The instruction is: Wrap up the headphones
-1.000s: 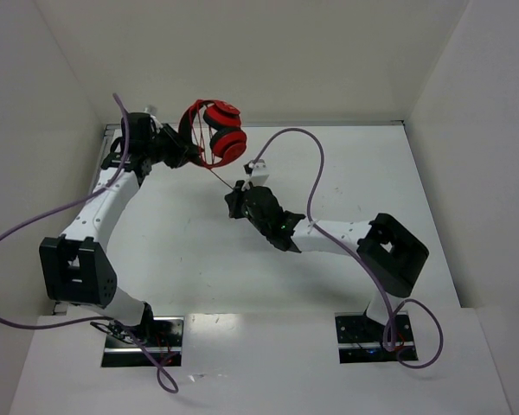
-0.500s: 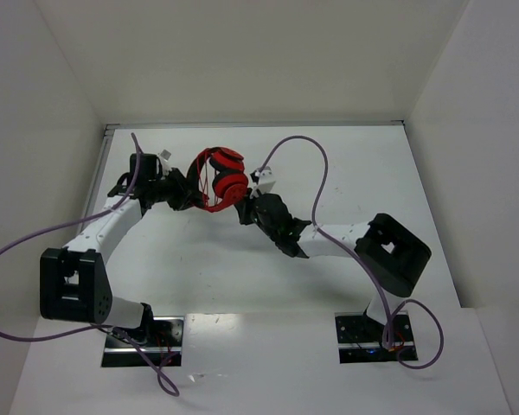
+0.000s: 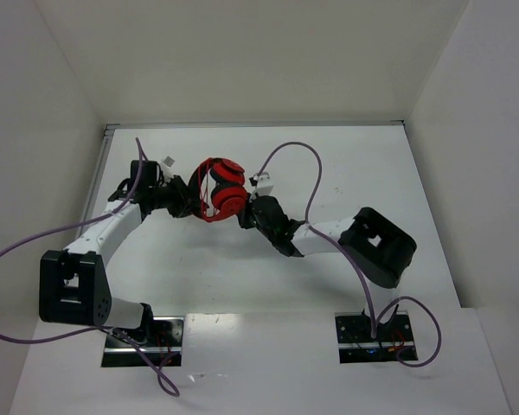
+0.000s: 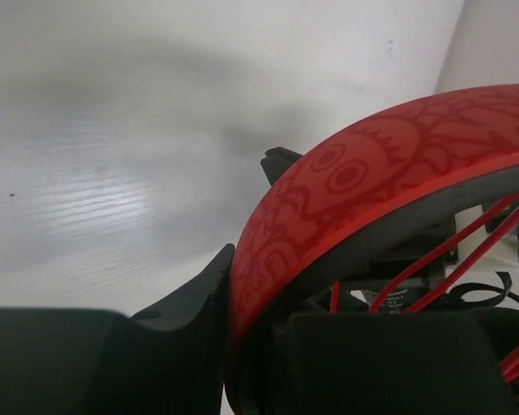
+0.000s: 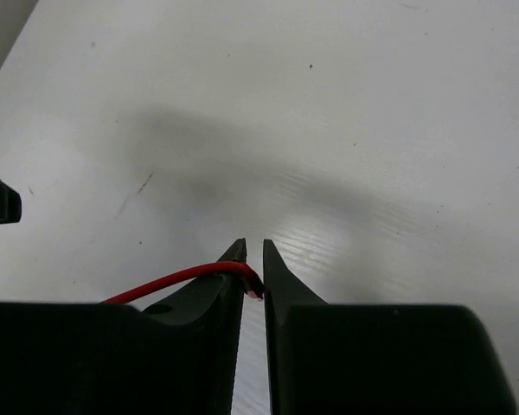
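Note:
The headphones (image 3: 219, 188), red ear cups with a black-and-red headband, hang in the middle of the table with the thin red cable looped around them. My left gripper (image 3: 187, 198) is shut on the headband; in the left wrist view the patterned red headband (image 4: 363, 169) is pinched between my fingers (image 4: 186, 303), with cable strands (image 4: 467, 251) running behind it. My right gripper (image 3: 247, 213) sits just right of the ear cups. In the right wrist view it (image 5: 253, 252) is shut on the end of the red cable (image 5: 177, 278), which runs off to the left.
White walls enclose the white table (image 3: 346, 164) on the left, back and right. Thick purple robot cables (image 3: 304, 164) arc over both arms. The right arm's elbow (image 3: 379, 246) lies at the right.
My left gripper has carried the headphones from the back left toward the table's middle. My right gripper has moved lower and is just beside the ear cups, still holding the cable.

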Action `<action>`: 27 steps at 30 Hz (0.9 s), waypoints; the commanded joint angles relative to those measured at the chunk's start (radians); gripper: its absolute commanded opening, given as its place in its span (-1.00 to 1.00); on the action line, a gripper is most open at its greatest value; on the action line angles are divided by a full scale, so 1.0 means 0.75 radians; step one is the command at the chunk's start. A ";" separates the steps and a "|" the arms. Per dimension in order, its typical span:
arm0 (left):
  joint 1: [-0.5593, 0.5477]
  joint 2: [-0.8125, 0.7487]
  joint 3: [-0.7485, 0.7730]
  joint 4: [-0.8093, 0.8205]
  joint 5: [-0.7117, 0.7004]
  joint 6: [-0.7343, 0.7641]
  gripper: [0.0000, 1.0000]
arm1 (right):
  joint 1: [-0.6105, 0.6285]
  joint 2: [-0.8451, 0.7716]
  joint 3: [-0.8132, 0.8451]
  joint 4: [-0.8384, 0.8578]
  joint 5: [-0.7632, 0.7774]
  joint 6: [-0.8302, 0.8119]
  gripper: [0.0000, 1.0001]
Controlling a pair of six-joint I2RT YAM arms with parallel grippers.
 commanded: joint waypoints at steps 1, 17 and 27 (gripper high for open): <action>0.011 -0.044 -0.039 0.018 0.015 0.099 -1.00 | -0.016 0.084 0.067 0.063 0.055 0.061 -0.65; 0.011 0.152 0.016 -0.086 -0.353 0.430 -1.00 | -0.114 0.252 0.189 -0.029 -0.100 0.091 -0.95; -0.069 0.356 0.151 -0.130 -0.602 0.561 -1.00 | -0.185 0.284 0.186 -0.115 -0.096 0.159 -0.90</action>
